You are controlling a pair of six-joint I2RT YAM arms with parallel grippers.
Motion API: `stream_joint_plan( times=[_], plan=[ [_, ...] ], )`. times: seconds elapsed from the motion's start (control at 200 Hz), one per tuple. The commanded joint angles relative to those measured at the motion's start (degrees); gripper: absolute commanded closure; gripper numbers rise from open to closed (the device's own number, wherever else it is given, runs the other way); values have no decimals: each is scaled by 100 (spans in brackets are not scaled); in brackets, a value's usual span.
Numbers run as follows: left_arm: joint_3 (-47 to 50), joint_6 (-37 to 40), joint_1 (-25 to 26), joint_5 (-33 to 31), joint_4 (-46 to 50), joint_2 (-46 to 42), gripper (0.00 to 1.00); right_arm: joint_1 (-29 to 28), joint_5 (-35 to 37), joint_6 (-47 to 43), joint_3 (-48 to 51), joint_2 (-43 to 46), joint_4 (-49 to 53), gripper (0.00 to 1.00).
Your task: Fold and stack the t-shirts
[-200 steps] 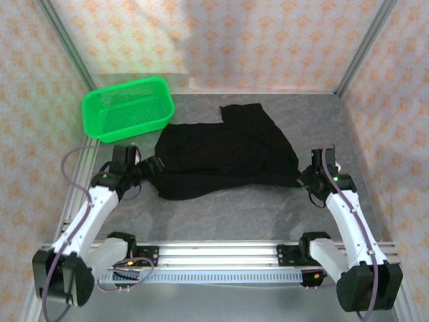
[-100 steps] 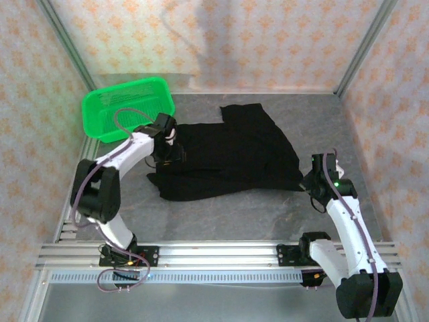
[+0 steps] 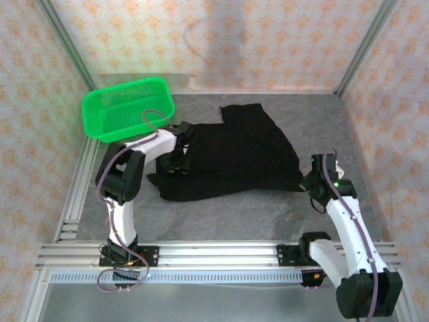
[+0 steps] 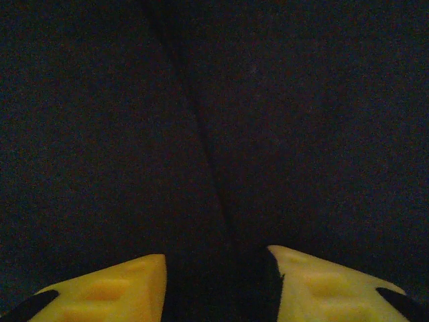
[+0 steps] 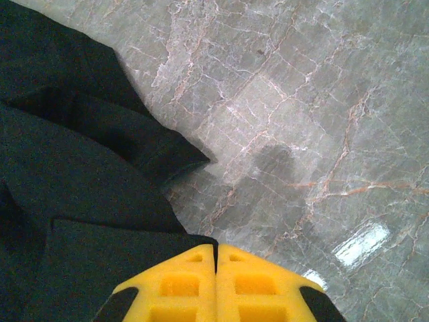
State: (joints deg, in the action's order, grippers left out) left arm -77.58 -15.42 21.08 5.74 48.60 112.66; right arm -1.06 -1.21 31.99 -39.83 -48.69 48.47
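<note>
A grey, marble-veined table [image 3: 228, 218], smooth enough to throw back a glare, carried the black t-shirts [image 3: 234, 151] across its middle. They lay as one wide, soft, matte spread with creased edges and a sleeve-like flap pointing to the far side. How many garments made up the dark mass could not be told. A bright green plastic mesh basket [image 3: 131, 111], rectangular with rounded corners, sat at the far left, just beside the cloth's left end.

The work looked to be at an early fold, with the cloth still loose and nothing stacked. The left gripper [image 3: 177, 157] had reached over the left part of the cloth. Its yellow, ribbed fingers [image 4: 114, 288] stood part-way apart, and black fabric lay beneath the gap, not yet pinched.

The right gripper [image 3: 307, 181] sat at the cloth's right near edge with its jaws pressed flush together. A dark hem ran right up to its tips, and whether any of it was caught could not be told.

The next move likely called for closing the left fingers on the cloth. The limp fabric would have to stay taut and flat while the right side was held in place, since such cloth bunches and slides easily on a slick top.
</note>
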Motion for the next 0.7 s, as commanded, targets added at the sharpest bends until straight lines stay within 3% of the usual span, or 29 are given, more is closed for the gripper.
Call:
stream_joint_plan(
  times=[0.0, 0.11, 0.2, 0.44, 0.696],
  plan=[
    [-4, 233, 6, -622, 350, 67, 65, 32, 271, 111, 39, -30, -136, 100],
    [-36, 350, 3, -841, 446, 30, 87, 36, 296, 126, -66, -186, -295, 100],
    [-80, 346, -29, -872, 435, -282, 96, 28, 378, 71, -259, -324, -388, 100],
    [-354, 233, -504, -385, 376, -1415, 97, 44, 726, -293, -916, -789, -490, 100],
    [-244, 451, -879, 98, 301, -1492, 92, 559, 495, -401, -1018, -943, -624, 100]
  ],
)
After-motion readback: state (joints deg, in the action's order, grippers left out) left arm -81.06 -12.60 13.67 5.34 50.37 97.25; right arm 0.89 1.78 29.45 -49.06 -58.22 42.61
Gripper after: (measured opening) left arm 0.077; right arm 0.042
